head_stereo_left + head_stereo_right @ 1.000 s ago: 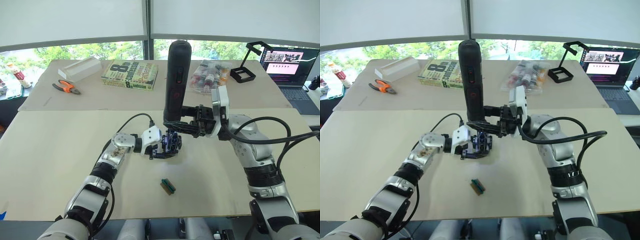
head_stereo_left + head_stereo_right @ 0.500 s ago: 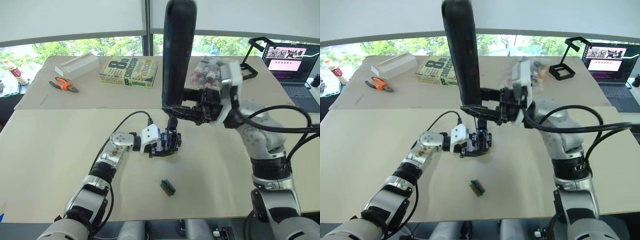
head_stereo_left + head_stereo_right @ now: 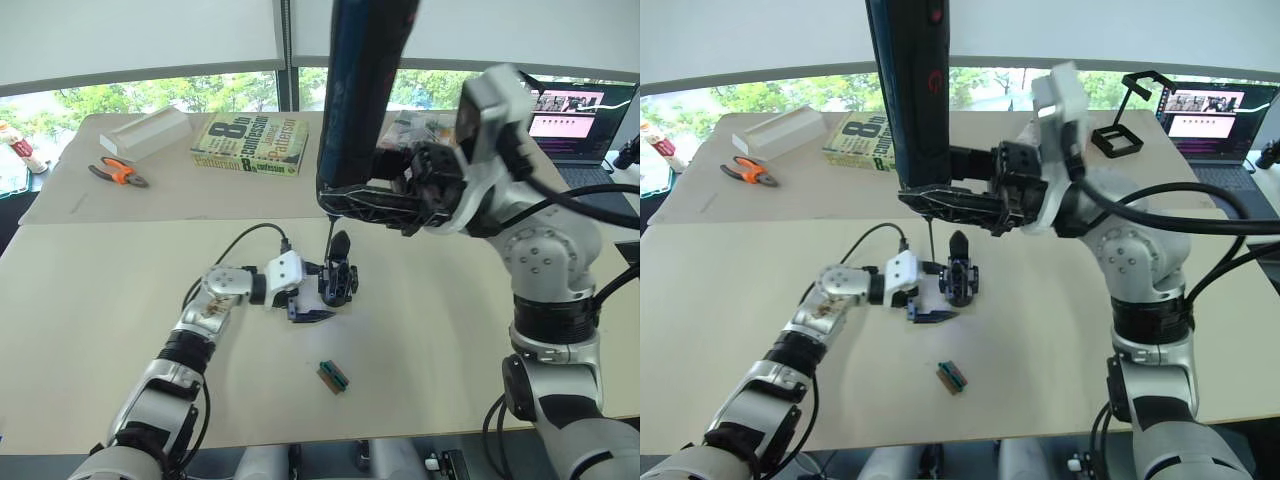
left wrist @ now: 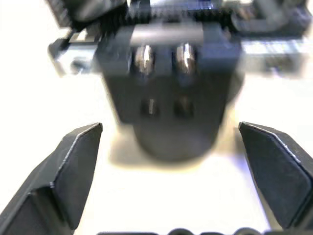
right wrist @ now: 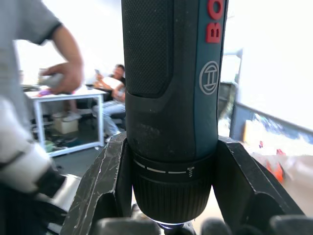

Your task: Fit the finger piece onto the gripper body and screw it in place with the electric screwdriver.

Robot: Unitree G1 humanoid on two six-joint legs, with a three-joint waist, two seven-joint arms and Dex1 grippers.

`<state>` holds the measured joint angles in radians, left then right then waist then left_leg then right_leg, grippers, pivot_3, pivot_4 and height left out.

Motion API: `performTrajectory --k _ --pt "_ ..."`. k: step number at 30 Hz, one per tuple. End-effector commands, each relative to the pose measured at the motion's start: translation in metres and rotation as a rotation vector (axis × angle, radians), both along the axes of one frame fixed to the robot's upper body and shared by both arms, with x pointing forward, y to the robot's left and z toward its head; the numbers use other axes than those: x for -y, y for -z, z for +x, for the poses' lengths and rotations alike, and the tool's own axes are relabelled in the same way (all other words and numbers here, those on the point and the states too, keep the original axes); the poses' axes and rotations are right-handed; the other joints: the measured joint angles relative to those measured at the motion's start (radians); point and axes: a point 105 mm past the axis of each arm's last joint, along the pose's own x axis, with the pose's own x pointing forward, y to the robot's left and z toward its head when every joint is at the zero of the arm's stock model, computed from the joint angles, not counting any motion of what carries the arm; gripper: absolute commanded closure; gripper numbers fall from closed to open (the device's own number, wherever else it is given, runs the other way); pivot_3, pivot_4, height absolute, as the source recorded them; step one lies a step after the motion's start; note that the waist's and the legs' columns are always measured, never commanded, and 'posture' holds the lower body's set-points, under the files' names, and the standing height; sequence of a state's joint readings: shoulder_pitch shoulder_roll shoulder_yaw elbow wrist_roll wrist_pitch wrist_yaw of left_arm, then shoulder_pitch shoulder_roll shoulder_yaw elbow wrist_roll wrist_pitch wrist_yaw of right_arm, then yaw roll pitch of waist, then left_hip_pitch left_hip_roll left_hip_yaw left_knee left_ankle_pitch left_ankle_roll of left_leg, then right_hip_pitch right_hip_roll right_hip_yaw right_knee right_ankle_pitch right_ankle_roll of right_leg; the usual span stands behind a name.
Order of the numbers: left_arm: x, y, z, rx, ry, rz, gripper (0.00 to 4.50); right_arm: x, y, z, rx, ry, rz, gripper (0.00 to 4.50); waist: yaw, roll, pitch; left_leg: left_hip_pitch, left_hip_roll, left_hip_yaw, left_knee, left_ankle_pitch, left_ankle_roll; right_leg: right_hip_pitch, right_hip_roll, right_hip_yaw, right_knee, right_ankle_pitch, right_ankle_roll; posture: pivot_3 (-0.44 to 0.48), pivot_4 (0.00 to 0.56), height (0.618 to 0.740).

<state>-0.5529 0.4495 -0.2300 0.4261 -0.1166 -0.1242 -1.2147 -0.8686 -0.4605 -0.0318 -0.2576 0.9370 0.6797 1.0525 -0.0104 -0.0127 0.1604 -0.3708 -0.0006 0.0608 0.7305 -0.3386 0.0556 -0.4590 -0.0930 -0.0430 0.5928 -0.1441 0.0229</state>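
Right gripper [image 3: 970, 200] clamped on upright electric screwdriver [image 3: 912, 100], bit just above gripper body [image 3: 960, 280] mid-worktop, left gripper [image 3: 930, 305] fingers apart beside it.

Left gripper [image 3: 312, 303]: low over table, arm extended forward, fingers [image 4: 73, 169] spread apart. Right gripper [image 3: 372, 205]: raised, forearm angled inward, fingers [image 5: 105, 186] clamped on electric screwdriver [image 3: 910, 95].

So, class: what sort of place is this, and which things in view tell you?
Probably an office or lab workspace: a beige table by windows carries orange-handled pliers, a book and an open laptop, and people sit at desks behind.
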Motion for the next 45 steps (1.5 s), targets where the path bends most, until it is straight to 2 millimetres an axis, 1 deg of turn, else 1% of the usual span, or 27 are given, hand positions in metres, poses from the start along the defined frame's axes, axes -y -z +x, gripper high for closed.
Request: performTrajectory --k 1,4,6,8,11,13,18,26,34,45 --pt "-0.013 -0.025 -0.022 0.022 0.078 -0.007 0.00 0.002 -0.008 -0.023 0.025 -0.134 -0.011 2.60 -0.002 0.001 0.000 0.000 0.000 0.000 0.000 0.000 0.000 0.000 0.000 0.000 0.000 0.000 0.000 0.000 0.150 0.740" --pt "-0.020 -0.032 -0.050 -0.008 0.168 0.028 0.00 0.001 0.003 -0.031 0.007 -0.212 -0.058 2.60 0.000 0.001 0.001 -0.001 0.000 0.000 0.000 0.001 -0.001 -0.001 -0.002 0.000 0.000 -0.001 0.001 0.000 0.150 0.740" --pt "-0.020 -0.027 -0.072 -0.016 0.250 0.072 0.00 -0.001 0.015 -0.036 -0.004 -0.255 -0.084 2.60 0.003 0.001 0.001 -0.001 -0.001 0.000 0.000 0.000 0.000 -0.001 -0.003 0.000 -0.001 -0.001 0.002 0.000 0.150 0.740" --pt "-0.020 -0.020 -0.087 -0.008 0.316 0.110 0.00 -0.004 0.024 -0.040 -0.008 -0.278 -0.098 2.60 0.004 0.001 0.001 -0.001 -0.001 0.001 0.000 0.000 0.000 0.000 -0.003 0.000 -0.001 -0.002 0.002 0.000 0.150 0.740" --pt "-0.015 -0.006 -0.102 -0.013 0.382 0.137 0.00 -0.007 0.047 -0.044 0.012 -0.287 -0.130 2.60 0.007 0.001 0.001 -0.001 -0.002 0.001 0.000 0.000 0.000 0.000 -0.003 0.000 -0.001 -0.002 0.002 0.000 0.150 0.740" --pt "-0.009 0.001 -0.107 -0.008 0.406 0.139 0.00 -0.007 0.061 -0.046 0.020 -0.281 -0.146 2.60 0.012 0.001 0.001 -0.001 -0.003 0.001 0.000 0.000 0.000 0.000 -0.003 0.000 -0.002 -0.002 0.002 0.000 0.150 0.740" --pt "0.005 0.007 -0.105 0.004 0.403 0.124 0.00 -0.004 0.087 -0.046 0.016 -0.241 -0.167 2.60 0.020 0.001 0.001 -0.001 -0.003 0.002 0.001 0.000 0.000 0.001 -0.002 0.000 -0.001 -0.002 0.002 0.000 0.150 0.740" --pt "0.018 0.009 -0.096 0.015 0.363 0.104 0.00 -0.003 0.110 -0.046 0.009 -0.206 -0.181 2.60 0.020 0.001 0.001 0.002 -0.002 0.002 0.001 0.001 -0.001 0.001 -0.001 0.001 0.000 -0.002 0.002 0.000 0.150 0.740" --pt "0.025 0.013 -0.089 -0.002 0.344 0.097 0.00 -0.006 0.120 -0.041 -0.002 -0.165 -0.178 2.60 0.021 0.001 0.001 0.002 -0.002 0.002 0.002 0.001 -0.002 0.001 -0.001 0.001 0.001 -0.002 0.002 0.000 0.150 0.740" --pt "0.026 0.016 -0.092 -0.016 0.355 0.101 0.00 -0.007 0.126 -0.038 -0.021 -0.148 -0.182 2.60 0.021 0.001 0.001 0.002 -0.003 0.002 0.002 0.001 -0.002 0.001 -0.001 0.001 0.001 -0.002 0.002 0.000 0.150 0.740"
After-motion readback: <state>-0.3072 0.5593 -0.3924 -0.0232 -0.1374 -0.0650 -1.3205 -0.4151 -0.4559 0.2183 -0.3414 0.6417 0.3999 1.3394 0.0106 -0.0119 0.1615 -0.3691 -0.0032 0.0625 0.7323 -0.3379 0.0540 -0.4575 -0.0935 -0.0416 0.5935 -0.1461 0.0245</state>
